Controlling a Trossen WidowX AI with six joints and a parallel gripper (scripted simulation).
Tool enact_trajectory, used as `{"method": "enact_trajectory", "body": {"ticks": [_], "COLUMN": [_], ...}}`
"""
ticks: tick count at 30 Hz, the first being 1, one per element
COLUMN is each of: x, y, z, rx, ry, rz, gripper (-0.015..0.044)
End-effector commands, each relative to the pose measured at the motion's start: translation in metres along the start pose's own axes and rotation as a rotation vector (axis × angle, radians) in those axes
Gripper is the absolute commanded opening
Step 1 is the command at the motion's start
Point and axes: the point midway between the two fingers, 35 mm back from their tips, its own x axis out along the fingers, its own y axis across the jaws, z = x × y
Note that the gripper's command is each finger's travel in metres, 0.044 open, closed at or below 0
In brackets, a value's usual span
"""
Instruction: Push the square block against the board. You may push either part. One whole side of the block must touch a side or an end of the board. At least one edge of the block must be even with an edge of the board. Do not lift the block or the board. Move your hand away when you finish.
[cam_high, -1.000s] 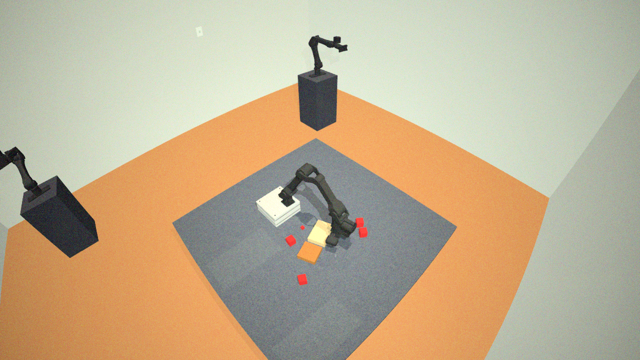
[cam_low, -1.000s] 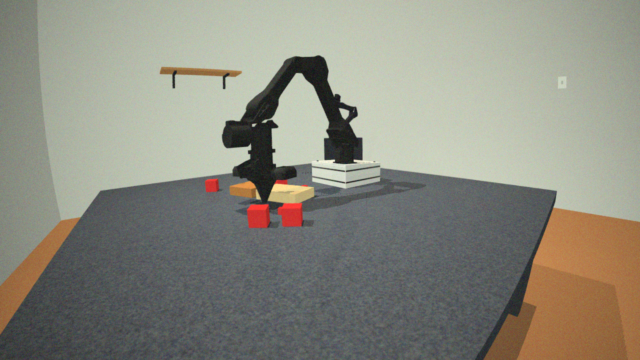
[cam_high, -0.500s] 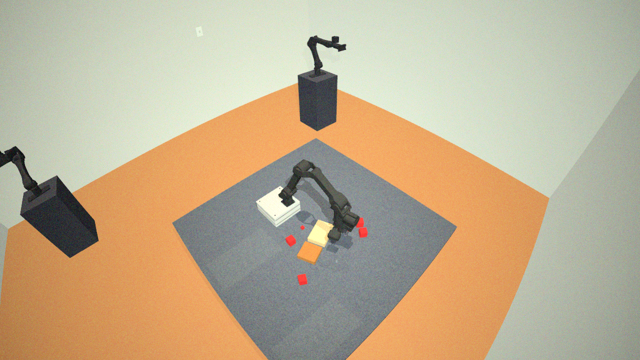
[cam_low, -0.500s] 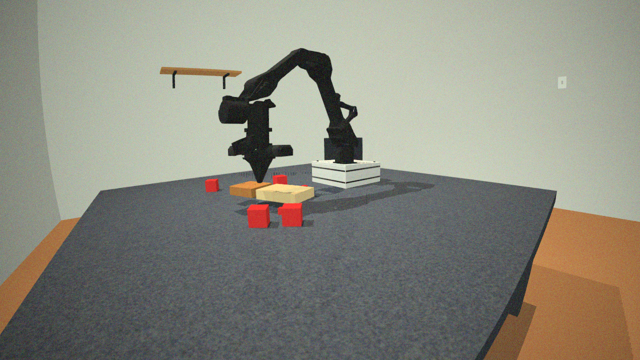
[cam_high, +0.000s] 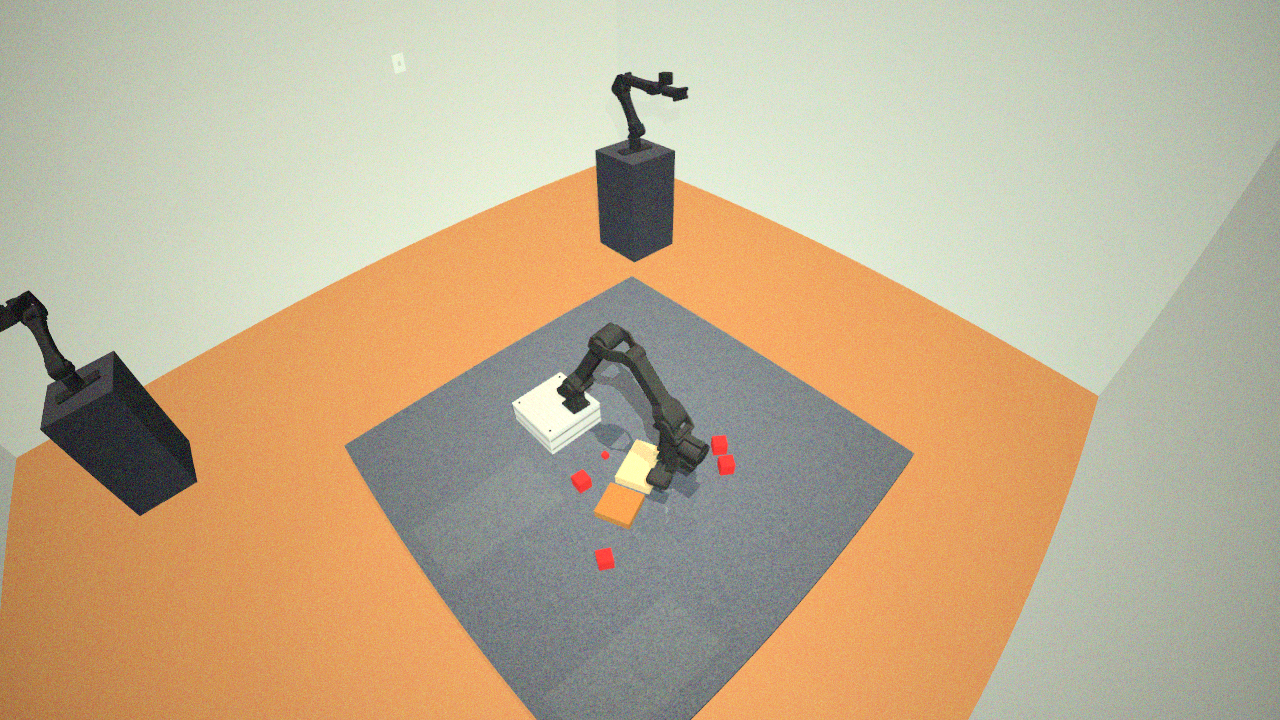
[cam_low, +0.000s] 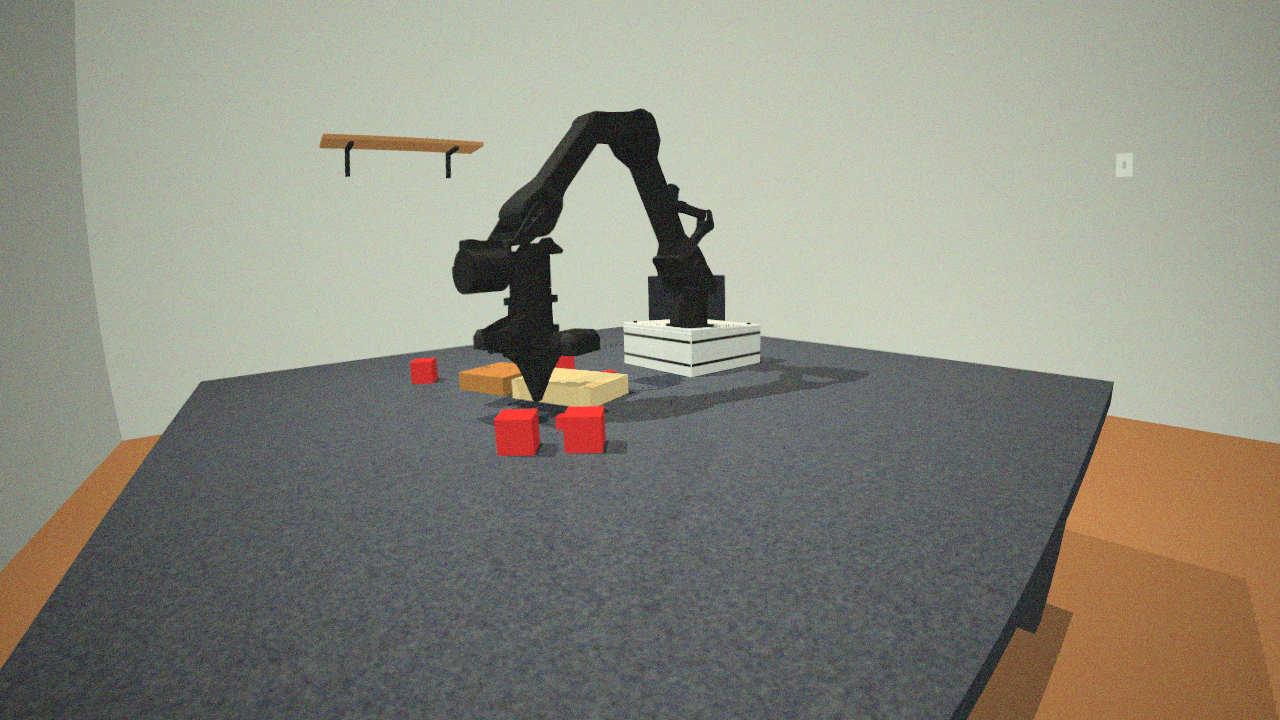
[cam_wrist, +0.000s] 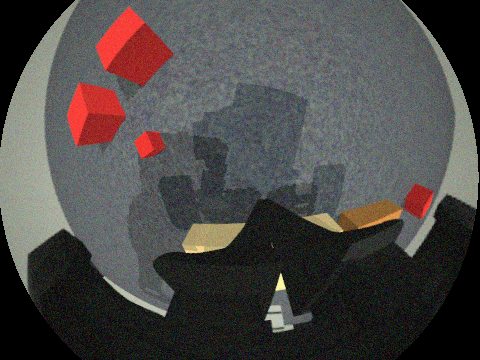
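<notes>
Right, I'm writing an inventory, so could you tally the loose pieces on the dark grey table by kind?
Large red cubes: 4
Small red blocks: 2
Flat orange square block: 1
Pale yellow rectangular board: 1
Total: 8

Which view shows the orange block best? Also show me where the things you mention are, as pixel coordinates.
The top view: the orange block (cam_high: 619, 505) (cam_low: 489, 377) (cam_wrist: 370, 216) shows its whole top face there, beside the pale yellow board (cam_high: 636, 463) (cam_low: 581, 387) (cam_wrist: 214, 236). The exterior view shows it low and partly behind the board; the wrist view shows only part, cut off by the gripper (cam_high: 660, 479) (cam_low: 537, 398) (cam_wrist: 265, 202).

Red cubes (cam_high: 719, 445) (cam_low: 517, 433) (cam_wrist: 96, 114) near closed hand (cam_high: 660, 477) (cam_low: 537, 398) (cam_wrist: 263, 204).
</notes>
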Motion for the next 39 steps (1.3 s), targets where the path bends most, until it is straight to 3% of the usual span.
{"method": "enact_trajectory", "body": {"ticks": [1, 21, 39], "x": [0.007, 0.007, 0.006], "y": [-0.001, -0.001, -0.001], "z": [-0.001, -0.029, -0.003], "rx": [-0.003, -0.003, -0.003], "ry": [-0.001, 0.001, -0.001], "rz": [-0.004, -0.004, -0.004], "gripper": [0.0000, 0.0000, 0.0000]}}
